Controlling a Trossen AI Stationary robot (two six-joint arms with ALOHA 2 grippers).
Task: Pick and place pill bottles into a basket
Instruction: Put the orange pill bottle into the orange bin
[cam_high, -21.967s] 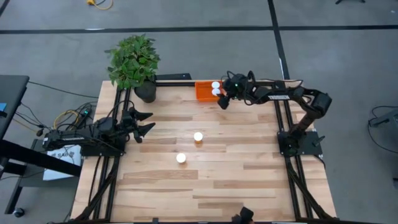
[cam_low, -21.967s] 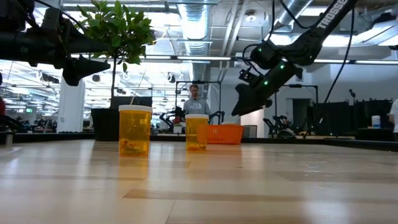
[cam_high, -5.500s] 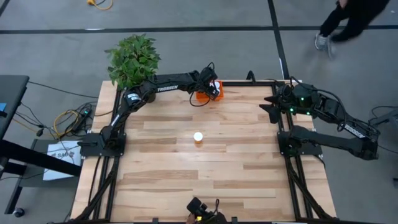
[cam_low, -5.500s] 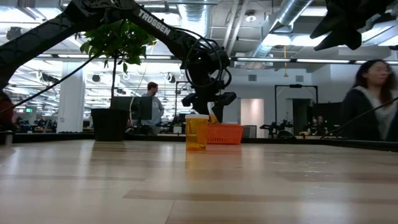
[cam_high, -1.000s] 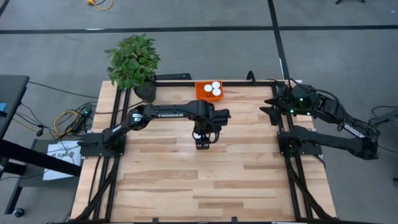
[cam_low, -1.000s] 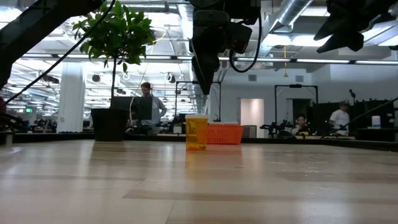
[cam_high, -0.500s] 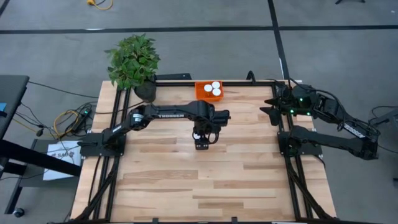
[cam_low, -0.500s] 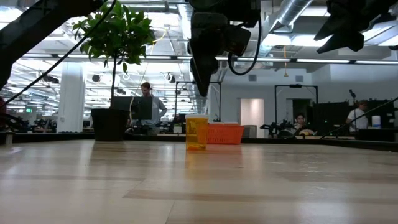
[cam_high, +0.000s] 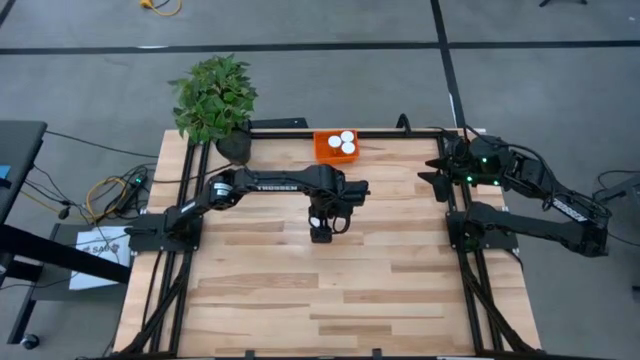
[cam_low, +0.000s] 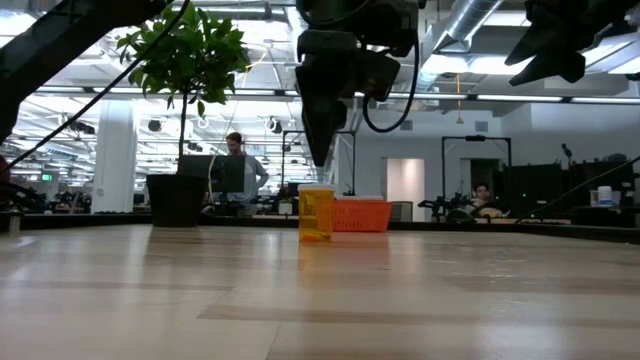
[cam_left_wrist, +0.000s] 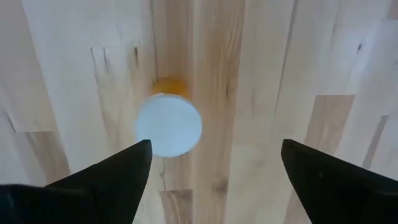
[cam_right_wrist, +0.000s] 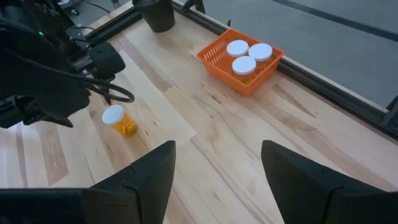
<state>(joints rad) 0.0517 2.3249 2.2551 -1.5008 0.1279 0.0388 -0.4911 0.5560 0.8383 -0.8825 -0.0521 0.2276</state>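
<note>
One pill bottle (cam_low: 316, 212), orange with a white cap (cam_left_wrist: 168, 124), stands upright on its base at the table's middle. My left gripper (cam_high: 320, 229) hangs right over it, fingers pointing down and open; in the low view its tips (cam_low: 320, 158) are a little above the cap and touch nothing. In the left wrist view (cam_left_wrist: 214, 146) the cap lies close to one finger, off the middle of the gap. The orange basket (cam_high: 326, 150) sits at the far edge with three bottles (cam_high: 343, 141) upright inside. My right gripper (cam_high: 432, 171) waits open at the far right.
A black plant pot (cam_high: 233, 148) with a leafy plant stands at the far left corner, left of the basket. Black frame rails run along the table's far edge and sides. Bare wooden table lies around the single bottle (cam_right_wrist: 118, 120) and toward the near edge.
My left gripper has moved toward the table's middle and slightly down, closer over the standing bottle, its fingers still open. The bottle has not moved.
</note>
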